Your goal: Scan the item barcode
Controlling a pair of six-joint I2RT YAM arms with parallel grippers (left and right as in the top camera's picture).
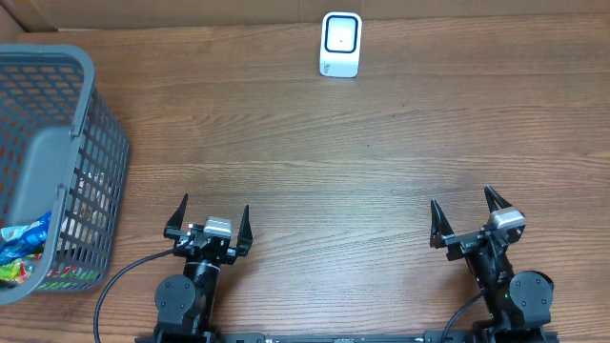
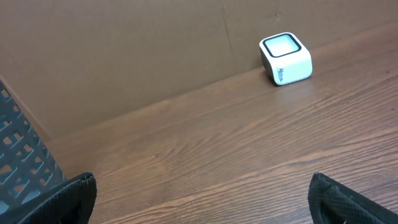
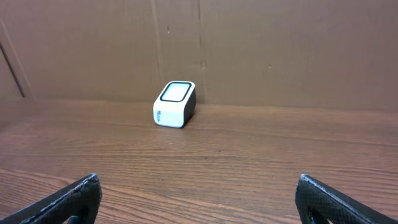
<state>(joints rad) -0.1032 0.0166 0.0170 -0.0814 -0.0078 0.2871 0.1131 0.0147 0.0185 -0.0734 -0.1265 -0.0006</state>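
Table [image 1: 362,162]: wood-grain top under both arms. A brown cardboard wall [image 3: 280,50] stands along its far edge, ahead of both grippers.

Basket [image 1: 48,55]: grey plastic with slotted sides, to the left of the left gripper and near it. Its corner shows at the left edge of the left wrist view.

Left gripper [image 1: 214,204]: jaws spread wide, nothing between them, at the near edge of the table. Dark fingertips [image 2: 59,199] show at the bottom corners of its wrist view, with bare wood between.

Right gripper [image 1: 461,197]: jaws likewise wide apart and empty, well to the right of the left one.

Scanner [image 1: 340,44]: small white block with a dark-framed window, against the cardboard wall. It is far ahead and to the right of the left gripper, and far ahead and to the left of the right one.

Items: bright packets [image 1: 21,250] lie in the bottom of the basket, left of the left gripper. No barcode can be made out.
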